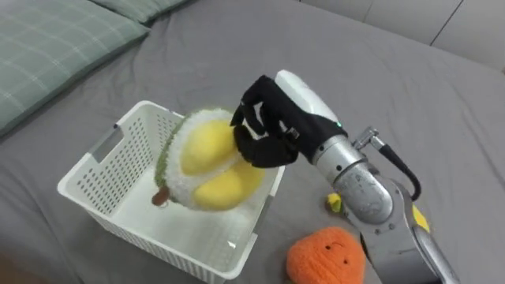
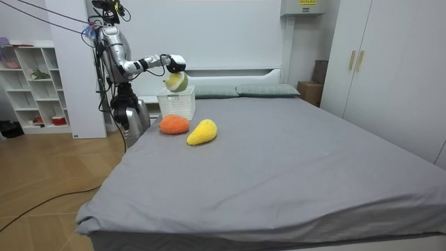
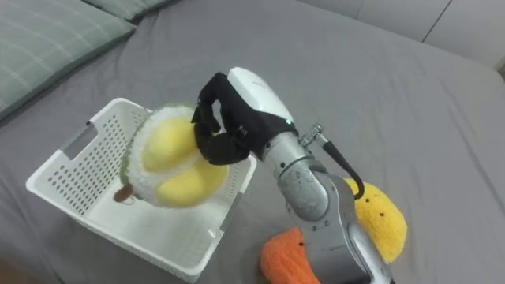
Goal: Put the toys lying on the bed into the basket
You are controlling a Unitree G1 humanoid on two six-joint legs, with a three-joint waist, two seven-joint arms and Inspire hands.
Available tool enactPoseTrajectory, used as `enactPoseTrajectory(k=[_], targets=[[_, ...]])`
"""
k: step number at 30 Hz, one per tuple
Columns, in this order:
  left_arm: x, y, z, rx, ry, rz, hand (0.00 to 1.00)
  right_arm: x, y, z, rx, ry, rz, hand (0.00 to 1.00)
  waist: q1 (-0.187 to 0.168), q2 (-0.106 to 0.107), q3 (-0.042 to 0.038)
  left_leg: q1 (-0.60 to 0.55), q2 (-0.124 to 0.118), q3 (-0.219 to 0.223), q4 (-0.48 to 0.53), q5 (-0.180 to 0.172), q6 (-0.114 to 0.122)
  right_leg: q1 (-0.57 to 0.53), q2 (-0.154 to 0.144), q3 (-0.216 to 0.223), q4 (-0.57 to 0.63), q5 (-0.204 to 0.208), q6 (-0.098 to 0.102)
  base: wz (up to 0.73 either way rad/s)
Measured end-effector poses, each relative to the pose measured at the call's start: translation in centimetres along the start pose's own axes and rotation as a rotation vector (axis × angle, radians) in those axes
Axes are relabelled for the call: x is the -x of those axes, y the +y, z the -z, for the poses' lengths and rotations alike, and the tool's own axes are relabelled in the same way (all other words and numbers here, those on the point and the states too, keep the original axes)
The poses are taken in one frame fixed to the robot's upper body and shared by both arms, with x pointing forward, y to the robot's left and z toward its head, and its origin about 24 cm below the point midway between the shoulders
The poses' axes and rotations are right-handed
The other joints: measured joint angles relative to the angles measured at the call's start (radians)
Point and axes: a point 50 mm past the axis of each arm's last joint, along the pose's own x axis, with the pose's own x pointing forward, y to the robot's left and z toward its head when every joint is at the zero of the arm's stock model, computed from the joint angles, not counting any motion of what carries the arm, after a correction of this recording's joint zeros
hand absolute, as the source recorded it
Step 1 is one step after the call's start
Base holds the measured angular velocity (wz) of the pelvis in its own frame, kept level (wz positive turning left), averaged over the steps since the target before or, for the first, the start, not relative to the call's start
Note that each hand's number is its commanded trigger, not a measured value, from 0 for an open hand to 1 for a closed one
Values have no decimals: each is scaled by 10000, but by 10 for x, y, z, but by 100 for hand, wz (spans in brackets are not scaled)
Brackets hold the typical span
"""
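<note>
My right hand (image 1: pixel 264 130) (image 3: pixel 225 126) (image 2: pixel 173 64) is shut on a plush durian toy (image 1: pixel 207 162) (image 3: pixel 170 162) (image 2: pixel 177 81), yellow with a white and green rim, and holds it just above the white basket (image 1: pixel 102 185) (image 3: pixel 67 177) (image 2: pixel 177 106). The basket stands on the grey bed (image 1: pixel 379 71) (image 2: pixel 279 153). An orange plush (image 1: pixel 325 255) (image 3: pixel 286 259) (image 2: pixel 174 124) lies on the bed by my right arm. A yellow plush (image 3: pixel 380 219) (image 2: pixel 202 132) (image 1: pixel 335 203) lies beside it, mostly hidden behind the arm in the left eye view.
Green checked pillows (image 1: pixel 47 55) (image 3: pixel 39 35) (image 2: pixel 268 90) lie at the head of the bed. In the room view I stand at the bed's side near the basket, with a white shelf unit (image 2: pixel 35 84) behind me and a wardrobe (image 2: pixel 390 63) at the room view's right.
</note>
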Motion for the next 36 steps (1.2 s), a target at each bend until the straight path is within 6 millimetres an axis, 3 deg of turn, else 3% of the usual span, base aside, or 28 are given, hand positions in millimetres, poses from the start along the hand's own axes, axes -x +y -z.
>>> enactPoseTrajectory(k=[2,4,8,17,25,29,31,36], targets=[[0,1,-5,-58,-179,-30,0,-1,5,-1,62,-26,-254,0,18,-23,-12,-82,-19,-37,-11,43,0,-133,-16,-18,0,0,0,11],[-1,2,-10,-114,-297,-51,0,-5,15,5,68,240,-699,0,222,-54,49,-123,-34,-64,-47,62,4,-145,-22,-27,-6,0,0,0],[-2,5,-14,-115,-351,-125,0,-7,20,15,224,835,-990,0,372,-226,56,-246,-58,-122,-5,70,18,-274,-47,-107,-8,0,1,4],[-2,6,-21,11,-570,-256,0,-9,20,24,243,1221,-1026,0,366,-200,79,-240,-97,-133,3,92,57,-252,-77,-20,-8,12,23,0],[0,0,-17,89,-468,-102,0,-6,3,33,122,1558,-229,0,7,-92,149,-120,-104,-117,-35,92,60,-94,-79,12,-6,17,31,0],[1,0,-14,175,-421,-98,0,-2,-12,42,-49,1844,418,0,-244,-111,134,-165,-98,-120,-1,95,65,-125,-81,1,-6,19,34,1],[1,3,-10,284,-336,-221,0,2,-25,48,-198,2033,1201,0,-536,-98,113,-159,-94,-93,32,102,71,-123,-82,12,-6,19,34,0],[2,5,7,485,153,-503,0,18,-49,70,14,2726,2638,0,-979,-84,79,-34,-90,10,40,105,75,-87,-87,41,-4,23,40,-6]])
